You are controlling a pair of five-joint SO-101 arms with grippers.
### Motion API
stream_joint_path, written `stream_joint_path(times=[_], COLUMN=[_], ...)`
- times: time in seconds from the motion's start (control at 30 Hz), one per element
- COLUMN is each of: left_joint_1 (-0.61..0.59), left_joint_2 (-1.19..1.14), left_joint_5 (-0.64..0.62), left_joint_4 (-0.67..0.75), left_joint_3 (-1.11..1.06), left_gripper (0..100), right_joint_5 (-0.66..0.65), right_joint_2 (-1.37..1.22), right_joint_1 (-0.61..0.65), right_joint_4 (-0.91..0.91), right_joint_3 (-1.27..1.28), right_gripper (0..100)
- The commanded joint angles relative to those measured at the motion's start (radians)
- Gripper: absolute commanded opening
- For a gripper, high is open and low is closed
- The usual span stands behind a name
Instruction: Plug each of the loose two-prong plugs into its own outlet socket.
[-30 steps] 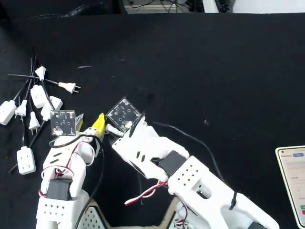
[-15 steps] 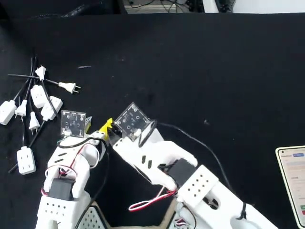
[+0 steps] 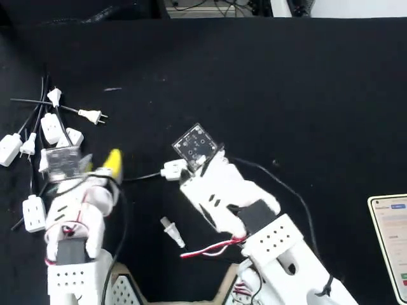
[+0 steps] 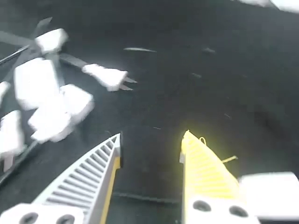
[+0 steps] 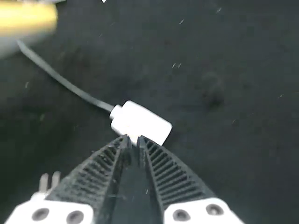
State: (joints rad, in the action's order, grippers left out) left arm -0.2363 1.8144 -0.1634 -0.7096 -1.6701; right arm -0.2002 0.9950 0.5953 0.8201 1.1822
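Item: right gripper (image 5: 132, 139), black fingers drawn almost together, tips above the near edge of a white socket (image 5: 140, 122) just left of table centre; the socket lies on the table, not held. Item: cord (image 3: 143, 176), black, running from the socket toward 9 o'clock as far as the left arm. Item: loose plug (image 3: 172, 232), lying flat on the table (image 3: 286, 95) at 6 o'clock of the socket, apart from it, in no gripper. Item: left gripper (image 4: 152, 135), white and yellow fingers spread apart with nothing between them, near the heap of plugs and sockets (image 3: 51, 130) and at about 4 o'clock of it; the heap sits at the table's 9 o'clock edge. Item: phone (image 3: 389, 241), at the 4 o'clock edge, well apart. Hazards, as judged: so thin a pinch may let the socket twist or slip out once a plug is pressed against it. The cord may catch on the left arm and tug the socket along the table. The loose plug lies close beside the right arm and could be swept aside. The heap's cords cross, so lifting one plug may drag its neighbours along.
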Motion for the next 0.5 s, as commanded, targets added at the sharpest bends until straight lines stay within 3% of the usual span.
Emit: stream_joint_path(times=[0.0,0.17,0.47], left_joint_1=[-0.143,-0.246,-0.295], left_joint_2=[0.009,0.009,0.011], left_joint_5=[-0.117,-0.166,-0.198], left_joint_4=[0.015,0.009,0.017], left_joint_3=[0.053,0.070,0.074], left_gripper=[22,22,22], right_joint_5=[-0.009,0.000,0.149], right_joint_2=[-0.070,-0.168,-0.255], right_joint_1=[0.152,0.370,0.394], right_joint_4=[0.101,0.127,0.123], right_joint_3=[-0.070,-0.039,-0.024], right_gripper=[12.6,19.8,20.1])
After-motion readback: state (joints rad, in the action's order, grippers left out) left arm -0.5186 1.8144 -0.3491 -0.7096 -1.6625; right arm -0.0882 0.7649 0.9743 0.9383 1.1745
